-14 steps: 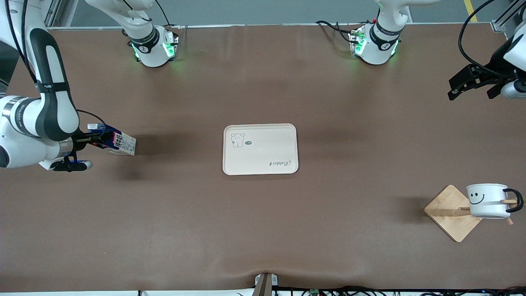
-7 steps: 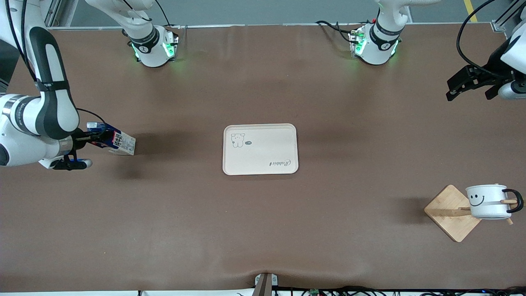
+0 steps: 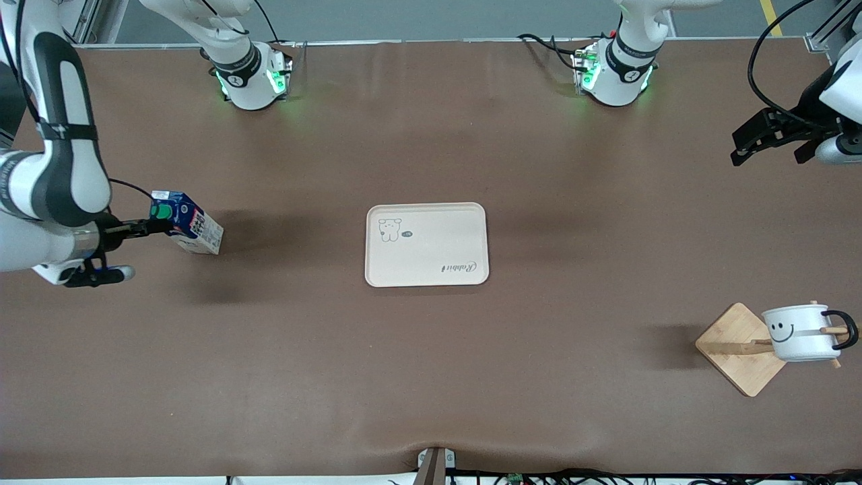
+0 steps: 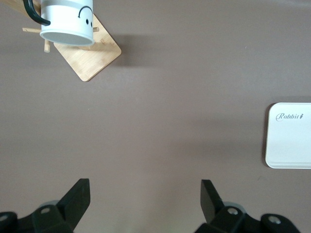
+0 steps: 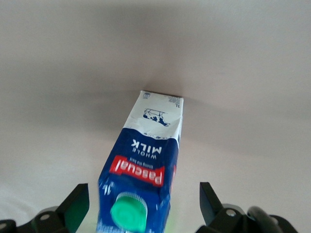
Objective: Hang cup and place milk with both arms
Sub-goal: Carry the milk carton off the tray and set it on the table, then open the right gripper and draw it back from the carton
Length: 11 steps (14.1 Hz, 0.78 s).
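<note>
**Milk standing on the table, cup hanging on its rack**

You are looking at the right gripper (image 5: 141,204) with its jaws spread wide on either side of the milk (image 3: 187,230), not pinching it. The carton is sitting between the fingertips (image 5: 77,201), its round green cap nearest the wrist. It is dark blue with a red-and-white label and a pale lower part, and it is standing on the brown table (image 3: 431,377) toward the right arm's end, well apart from the cream tray (image 3: 426,244) lying at the table's middle.

The left gripper (image 4: 145,196) is also holding its jaws spread and gripping nothing, waiting in the air over the left arm's end of the table. The cup (image 3: 801,331), white with a black loop handle and a black smiley face, is hanging by its handle on a peg of the wooden rack (image 3: 739,349), nearer the front camera than the tray.
</note>
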Available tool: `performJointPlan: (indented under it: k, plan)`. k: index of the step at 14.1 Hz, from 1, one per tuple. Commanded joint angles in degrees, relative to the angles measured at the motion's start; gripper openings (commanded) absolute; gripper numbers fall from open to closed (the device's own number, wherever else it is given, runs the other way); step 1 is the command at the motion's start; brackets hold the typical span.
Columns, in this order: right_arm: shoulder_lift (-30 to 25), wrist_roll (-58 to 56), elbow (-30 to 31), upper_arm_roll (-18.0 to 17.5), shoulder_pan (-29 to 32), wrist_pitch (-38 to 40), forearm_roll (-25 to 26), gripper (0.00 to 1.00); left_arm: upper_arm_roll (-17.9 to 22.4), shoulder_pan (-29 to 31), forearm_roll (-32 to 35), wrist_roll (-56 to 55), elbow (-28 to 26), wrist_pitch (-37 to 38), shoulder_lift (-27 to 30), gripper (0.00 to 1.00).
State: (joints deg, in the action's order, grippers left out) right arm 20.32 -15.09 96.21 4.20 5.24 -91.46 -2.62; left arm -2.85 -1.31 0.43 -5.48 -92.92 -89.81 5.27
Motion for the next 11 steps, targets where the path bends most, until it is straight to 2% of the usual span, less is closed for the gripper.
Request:
performJointPlan:
  k: [1, 2, 3, 5, 8, 10, 11]
  plan:
    - [-0.63, -0.82, -3.21, -1.04, 2.67, -0.19, -1.33, 1.00, -0.14, 0.43, -0.87, 0.03, -0.51, -0.63, 0.71, 1.00]
    - [-0.63, -0.99, -3.48, -1.04, 2.59, -2.91, -2.30, 1.00, -0.14, 0.43, -0.87, 0.03, -0.51, -0.63, 0.71, 1.00]
    - [-0.55, -1.60, -6.79, -1.13, 2.41, -3.02, -2.05, 1.00, -0.14, 0.43, -0.78, -0.06, -0.42, -0.80, 0.71, 1.00]
    - [-0.02, -1.08, -15.14, -1.04, 2.06, 3.09, -1.52, 1.00, -0.14, 0.43, -0.87, -0.06, -0.42, -0.80, 0.71, 1.00]
    - [-0.02, -0.91, -25.25, -1.13, 1.45, 4.62, -1.08, 1.00, -0.14, 0.43, -0.87, -0.06, -0.42, -0.80, 0.71, 1.00]
    - [-1.24, -1.08, -25.02, -1.13, 0.13, 5.41, -0.11, 1.00, -0.14, 0.43, -0.87, 0.03, -0.42, -0.80, 0.71, 1.00]
    - [-1.69, -1.52, -24.84, -1.22, 0.47, 7.15, -1.15, 1.00, -0.14, 0.43, -0.87, 0.11, -0.42, -0.80, 0.71, 1.00]
